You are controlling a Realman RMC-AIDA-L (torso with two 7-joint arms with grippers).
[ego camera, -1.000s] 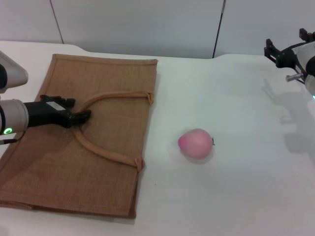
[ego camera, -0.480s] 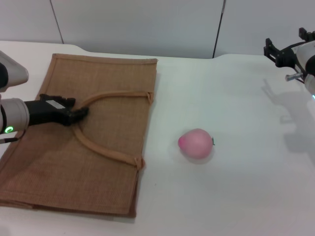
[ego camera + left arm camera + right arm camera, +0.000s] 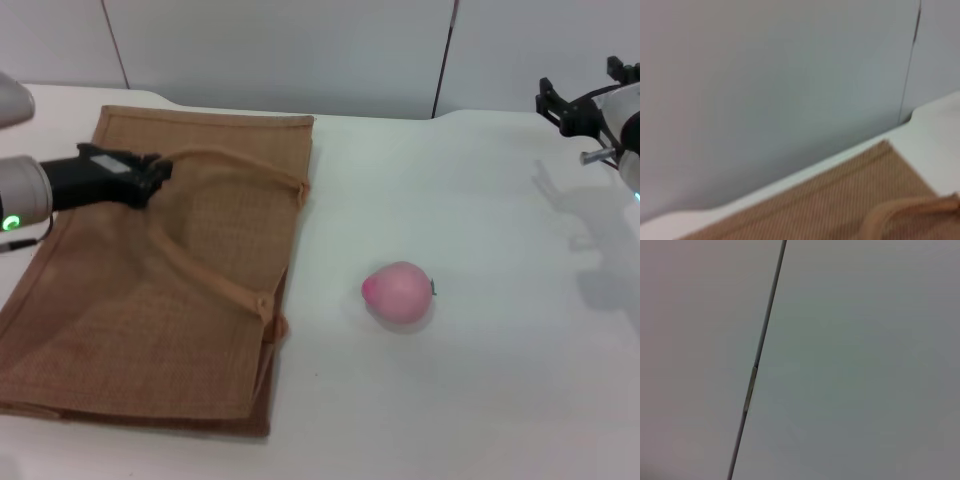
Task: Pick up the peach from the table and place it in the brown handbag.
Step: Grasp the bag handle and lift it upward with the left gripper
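While the left tool [image 3: 155, 175] pinches the brown handbag's [image 3: 150, 320] handle [image 3: 215, 160], the peach [image 3: 400, 291] lies well apart.

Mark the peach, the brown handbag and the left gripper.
peach [image 3: 399, 292], head view, middle of the fruit.
brown handbag [image 3: 130, 340], head view, flat woven panel.
left gripper [image 3: 158, 172], head view, fingertips at the bag's handle.

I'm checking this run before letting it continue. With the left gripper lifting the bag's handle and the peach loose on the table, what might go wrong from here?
The left gripper holds only one handle of the brown handbag; it could slip free and let the bag fall shut.

The bag's mouth looks barely open, so the peach may catch on the edge.

The round peach may roll on the table if the right gripper, at the far right edge, nudges it.
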